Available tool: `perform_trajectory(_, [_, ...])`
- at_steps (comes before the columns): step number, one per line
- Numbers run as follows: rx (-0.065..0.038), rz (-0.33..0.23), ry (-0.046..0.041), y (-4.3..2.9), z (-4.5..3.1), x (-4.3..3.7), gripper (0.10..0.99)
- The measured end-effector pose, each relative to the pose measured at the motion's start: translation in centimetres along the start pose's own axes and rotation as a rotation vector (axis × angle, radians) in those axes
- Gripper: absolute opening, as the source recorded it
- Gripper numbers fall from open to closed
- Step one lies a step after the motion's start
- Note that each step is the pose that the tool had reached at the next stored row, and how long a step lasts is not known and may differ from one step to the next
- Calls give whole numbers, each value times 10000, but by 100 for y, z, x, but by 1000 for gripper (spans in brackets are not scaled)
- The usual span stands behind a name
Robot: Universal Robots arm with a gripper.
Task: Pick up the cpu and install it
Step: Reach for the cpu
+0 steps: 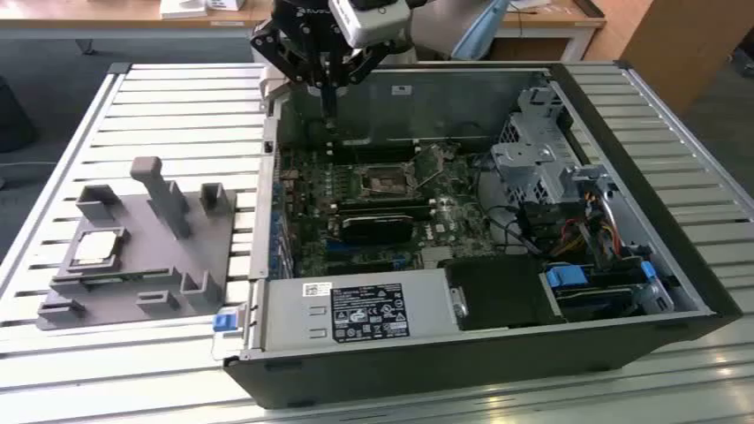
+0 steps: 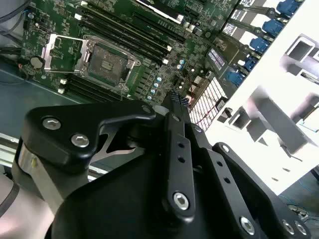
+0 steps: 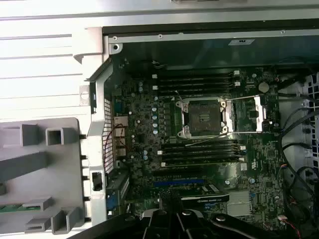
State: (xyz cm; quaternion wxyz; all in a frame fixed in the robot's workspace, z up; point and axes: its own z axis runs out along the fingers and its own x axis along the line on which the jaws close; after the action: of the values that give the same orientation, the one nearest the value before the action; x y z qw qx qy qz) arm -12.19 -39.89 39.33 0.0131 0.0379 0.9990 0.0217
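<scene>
Over the back edge of the open computer case [image 1: 471, 367], in the upper middle of the exterior view, we see the pincer [image 1: 330, 124] hanging with its fingers closed to a point, as far as we can judge, and nothing between them. The cpu [image 1: 97, 247] lies flat in the grey tray [image 1: 171, 256] on the slatted bench [image 1: 177, 106] at the exterior view's left, well apart from the pincer, so we judge the pick-up not yet begun. To do it well, we would spread the fingers before coming down, meet the chip square on two opposite edges, and keep clear of the tray's upright posts near it. That tray also carries what looks like a green memory stick [image 3: 12, 208], seen in the first wrist view. Inside the case, the motherboard socket [image 3: 202, 117] stands empty with its retaining frame swung open.
</scene>
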Motion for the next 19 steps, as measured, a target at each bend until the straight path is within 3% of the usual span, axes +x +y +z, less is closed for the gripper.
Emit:
perform_trajectory(7, [0, 0, 0, 0, 0, 1, 106])
perform_trajectory(19, [0, 0, 0, -8, -3, 108, 106])
